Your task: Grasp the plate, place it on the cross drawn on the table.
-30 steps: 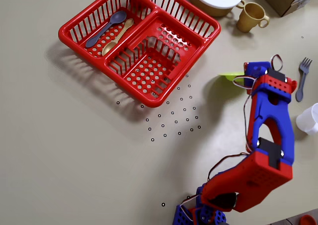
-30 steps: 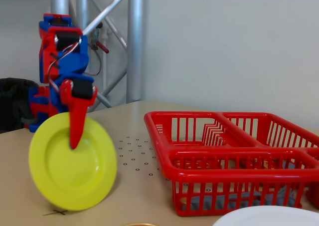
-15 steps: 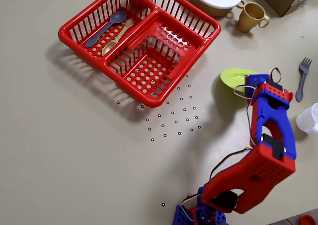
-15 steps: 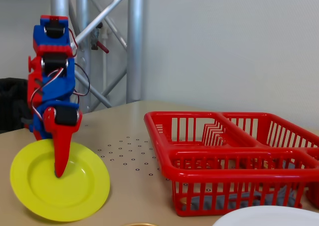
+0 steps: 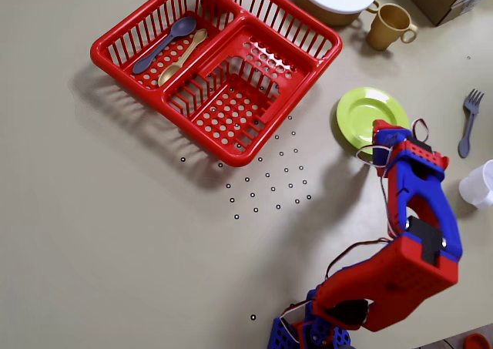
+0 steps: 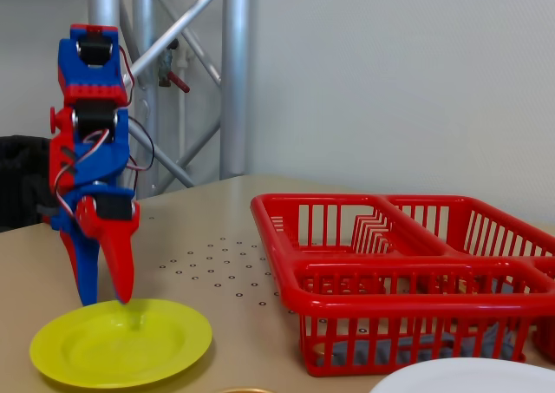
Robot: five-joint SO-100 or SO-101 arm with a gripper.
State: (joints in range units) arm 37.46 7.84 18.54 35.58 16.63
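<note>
Now the plate (image 6: 120, 353) lies flat on the table (image 5: 115, 233), right of the red basket (image 5: 216, 64) in the overhead view; gripper (image 6: 106, 299) spread apart at its rim, gripping nothing, apparently released; cross hidden.

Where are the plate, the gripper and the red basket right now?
plate (image 5: 368, 115), overhead view, on its shallow well.
gripper (image 6: 106, 299), fixed view, midway between the fingertips; jaws open astride the plate's far rim.
red basket (image 6: 408, 273), fixed view, on its front rim.

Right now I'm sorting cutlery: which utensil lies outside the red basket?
The grey-blue fork, lying on the table at the overhead view's right edge. The purple spoon and gold spoon both lie inside the basket.
</note>
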